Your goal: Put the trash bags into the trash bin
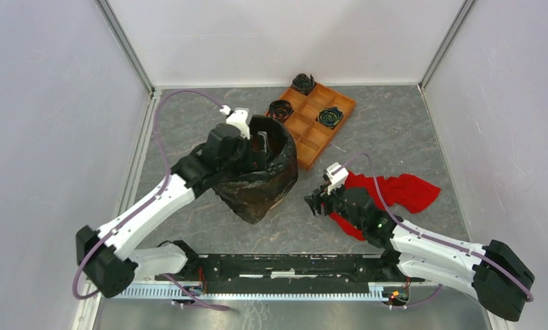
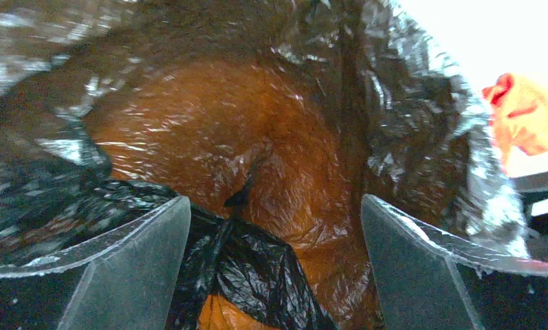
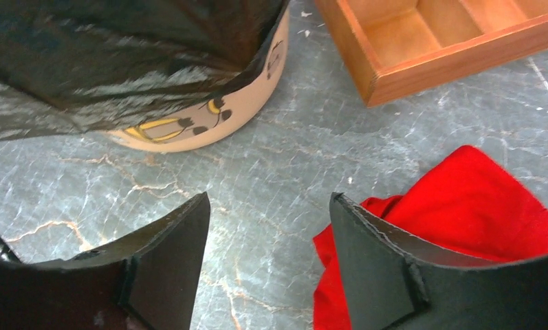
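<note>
The large trash bag [image 1: 254, 196] is draped over the mouth of the trash bin [image 1: 294, 162], which stands on the bench [image 1: 395, 130] left of centre. Its film lines the inside, where orange shows through the glossy black. Most of its bulk hangs outside, down the near wall towards the arm bases, and its lowest folds stop short of the bench. The left gripper [image 1: 261, 144] is lowered into the bin's mouth from the left. Its wrist view shows the jaws wide apart and clamping nothing, though a bunched fold of black film lies low between them, closer to the left finger. The left arm is therefore the nearer one, with the lining right under it and the loose skirt on the near side of the rim. The right gripper [image 1: 318, 199] hovers low over the bench just right of the bin, jaws likewise spread and empty. The hanging skirt lies to its left and the red cloth [image 1: 401, 192] is at its right. Beyond the bin lies an orange tray [image 1: 312, 141] holding three dark wads [image 1: 329, 117] in separate compartments. They are probably more bags, and they lie well apart from both grippers.
</note>
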`<state>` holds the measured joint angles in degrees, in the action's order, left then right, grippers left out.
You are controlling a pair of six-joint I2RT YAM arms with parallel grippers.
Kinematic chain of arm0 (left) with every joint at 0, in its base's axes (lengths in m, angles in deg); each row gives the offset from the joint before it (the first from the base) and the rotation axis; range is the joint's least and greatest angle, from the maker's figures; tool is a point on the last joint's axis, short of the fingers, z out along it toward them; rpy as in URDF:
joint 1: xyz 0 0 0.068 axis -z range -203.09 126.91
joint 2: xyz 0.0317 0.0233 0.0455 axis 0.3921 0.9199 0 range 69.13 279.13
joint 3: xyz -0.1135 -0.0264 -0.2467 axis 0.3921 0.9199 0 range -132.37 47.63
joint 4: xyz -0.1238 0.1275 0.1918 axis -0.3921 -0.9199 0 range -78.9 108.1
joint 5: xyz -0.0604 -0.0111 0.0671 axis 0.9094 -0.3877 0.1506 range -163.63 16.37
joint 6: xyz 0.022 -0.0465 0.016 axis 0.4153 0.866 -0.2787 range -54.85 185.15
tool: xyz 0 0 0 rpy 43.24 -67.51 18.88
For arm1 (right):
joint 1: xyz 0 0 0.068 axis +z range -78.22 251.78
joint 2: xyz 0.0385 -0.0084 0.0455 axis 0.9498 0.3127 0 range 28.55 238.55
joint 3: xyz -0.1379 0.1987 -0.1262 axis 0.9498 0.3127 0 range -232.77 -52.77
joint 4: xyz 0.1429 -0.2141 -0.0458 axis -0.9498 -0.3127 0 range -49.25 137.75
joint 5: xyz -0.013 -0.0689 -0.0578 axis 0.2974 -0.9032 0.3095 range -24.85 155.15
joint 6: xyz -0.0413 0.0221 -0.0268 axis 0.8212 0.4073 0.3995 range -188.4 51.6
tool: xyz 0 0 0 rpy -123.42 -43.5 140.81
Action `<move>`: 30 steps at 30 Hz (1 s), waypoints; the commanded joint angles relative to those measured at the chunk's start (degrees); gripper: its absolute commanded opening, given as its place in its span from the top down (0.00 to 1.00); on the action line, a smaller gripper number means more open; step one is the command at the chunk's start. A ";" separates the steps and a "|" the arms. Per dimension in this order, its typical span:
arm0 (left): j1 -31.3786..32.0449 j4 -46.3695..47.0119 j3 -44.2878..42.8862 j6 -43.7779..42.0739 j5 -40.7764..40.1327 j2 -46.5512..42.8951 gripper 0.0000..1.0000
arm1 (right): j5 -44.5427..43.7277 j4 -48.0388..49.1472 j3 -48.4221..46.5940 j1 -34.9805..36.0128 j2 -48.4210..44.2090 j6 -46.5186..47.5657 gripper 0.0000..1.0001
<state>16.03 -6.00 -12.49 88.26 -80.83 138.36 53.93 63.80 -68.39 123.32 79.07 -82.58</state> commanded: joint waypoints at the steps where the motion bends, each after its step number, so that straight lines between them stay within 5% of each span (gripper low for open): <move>1: -0.09 -2.20 -0.37 -0.84 -4.79 -6.79 0.00 | 1.86 -3.33 -6.76 -3.29 3.27 3.94 0.27; 9: -0.09 -1.96 -0.67 -2.05 3.28 -6.22 0.02 | 2.31 -9.70 -14.68 -4.44 8.63 8.38 0.25; 19: 3.97 8.06 2.79 1.13 12.02 6.87 0.39 | 3.91 -7.55 -13.16 -4.59 7.59 5.74 0.25; 21: 4.23 7.75 2.29 1.10 10.13 7.56 0.36 | 4.64 -6.67 -12.49 -4.62 7.57 5.41 0.25; 25: 3.89 3.30 -0.77 -1.61 3.15 7.14 0.16 | 5.48 -5.65 -11.81 -4.93 8.26 5.30 0.25; 30: 0.17 -1.22 -4.47 -3.42 -0.09 6.11 0.14 | 5.96 -4.09 -10.61 -5.48 8.36 5.21 0.25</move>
<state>18.76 -5.35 -12.95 87.93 -76.48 146.73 58.89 56.07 -80.15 118.47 87.53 -76.72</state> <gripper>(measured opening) 0.860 0.753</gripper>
